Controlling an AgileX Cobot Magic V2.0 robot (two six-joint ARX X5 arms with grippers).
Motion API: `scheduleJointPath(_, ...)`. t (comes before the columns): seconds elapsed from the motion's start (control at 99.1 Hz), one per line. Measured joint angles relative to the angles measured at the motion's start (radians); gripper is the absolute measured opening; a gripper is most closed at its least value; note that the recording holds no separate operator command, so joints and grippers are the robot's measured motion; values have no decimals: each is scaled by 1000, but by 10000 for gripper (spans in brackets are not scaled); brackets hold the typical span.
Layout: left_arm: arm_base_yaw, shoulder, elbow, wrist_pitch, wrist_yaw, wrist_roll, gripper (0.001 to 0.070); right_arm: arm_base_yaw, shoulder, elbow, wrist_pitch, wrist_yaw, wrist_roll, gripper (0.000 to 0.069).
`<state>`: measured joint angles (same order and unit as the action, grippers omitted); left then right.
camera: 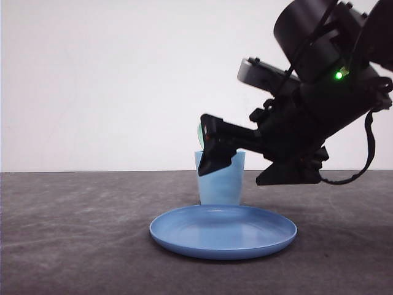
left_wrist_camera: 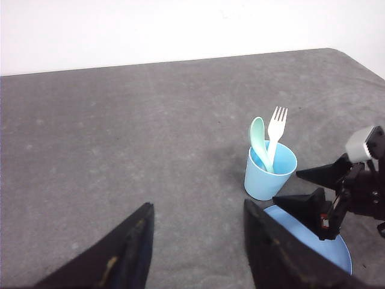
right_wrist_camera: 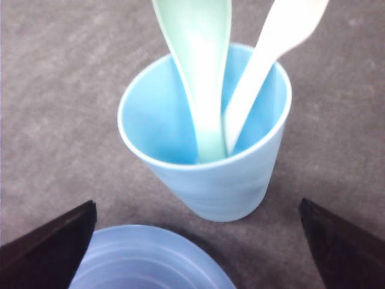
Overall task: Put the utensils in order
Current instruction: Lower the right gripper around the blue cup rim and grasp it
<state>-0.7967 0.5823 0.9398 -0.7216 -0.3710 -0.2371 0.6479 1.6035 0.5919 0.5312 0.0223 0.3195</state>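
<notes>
Fingers of right gripper (right_wrist_camera: 195, 253) spread wide, holding nothing, just above plate (camera: 178, 236); left gripper (left_wrist_camera: 195, 253) likewise open, empty. Behind plate stands cup (right_wrist_camera: 222, 186), with spoon (right_wrist_camera: 201, 72) and fork (right_wrist_camera: 264, 60) upright inside, handles down.

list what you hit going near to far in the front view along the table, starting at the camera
bare grey table → round blue plate → light blue cup standing just behind the plate, with the mint-green spoon peeking out above its rim beside the right gripper → white wall
</notes>
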Motion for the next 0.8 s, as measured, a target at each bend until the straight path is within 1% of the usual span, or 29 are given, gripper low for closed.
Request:
scheduleJointPath(0.131, 0, 0, 0, 0, 0, 0, 281, 0, 47, 27, -2, -5, 0, 680)
scheduleJointPath(0.494, 0, 0, 0, 0, 0, 0, 281, -4, 112, 98, -1, -5, 0, 680)
scheduleJointPath(0.797, 0, 0, 0, 0, 0, 2, 281, -22, 134, 153, -3, -6, -1, 680)
